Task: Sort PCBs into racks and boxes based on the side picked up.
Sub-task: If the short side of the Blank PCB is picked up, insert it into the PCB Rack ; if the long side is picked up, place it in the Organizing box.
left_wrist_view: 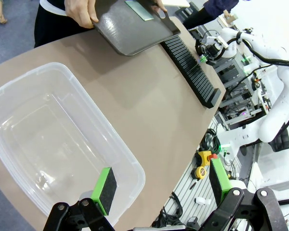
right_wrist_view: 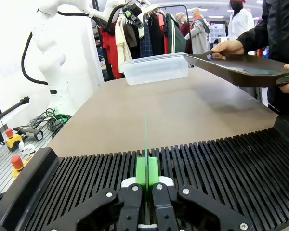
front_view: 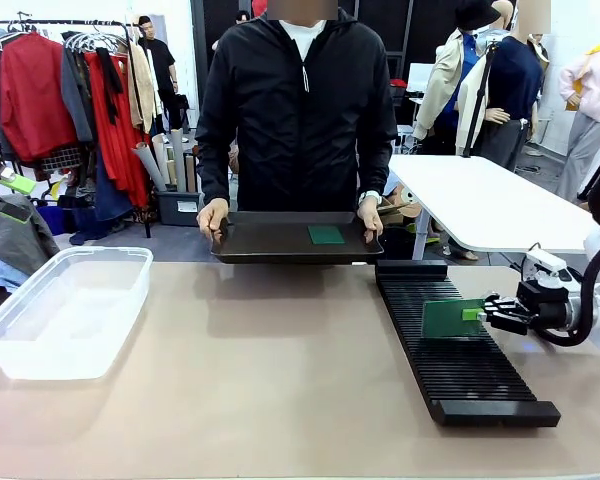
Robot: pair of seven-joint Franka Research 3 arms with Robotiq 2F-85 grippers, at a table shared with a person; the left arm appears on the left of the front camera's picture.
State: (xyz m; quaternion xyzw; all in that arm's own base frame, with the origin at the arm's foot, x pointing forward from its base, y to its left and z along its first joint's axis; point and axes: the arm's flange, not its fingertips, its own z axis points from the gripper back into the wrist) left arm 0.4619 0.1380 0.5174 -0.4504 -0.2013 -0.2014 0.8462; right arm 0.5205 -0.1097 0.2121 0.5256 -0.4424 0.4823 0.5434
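Observation:
My right gripper (front_view: pixel 478 314) is shut on a green PCB (front_view: pixel 448 319), held upright with its lower edge at the slots of the long black rack (front_view: pixel 465 375). The right wrist view shows that PCB (right_wrist_view: pixel 146 139) edge-on between the shut fingers of my right gripper (right_wrist_view: pixel 147 177), above the rack (right_wrist_view: pixel 221 166). Another PCB (front_view: pixel 326 234) lies flat on a black tray (front_view: pixel 270 242) that a person holds at the far edge. My left gripper (left_wrist_view: pixel 163 185) hangs open, holding nothing, over the near corner of the clear box (left_wrist_view: pixel 58 139). The box (front_view: pixel 65 310) holds no board.
The person's hands (front_view: pixel 212 214) grip both ends of the tray beyond the table's far edge. Bare brown tabletop (front_view: pixel 270 370) lies between the box and the rack. A white table (front_view: pixel 490 200) stands behind at the right, and a clothes rail (front_view: pixel 70 90) at the back left.

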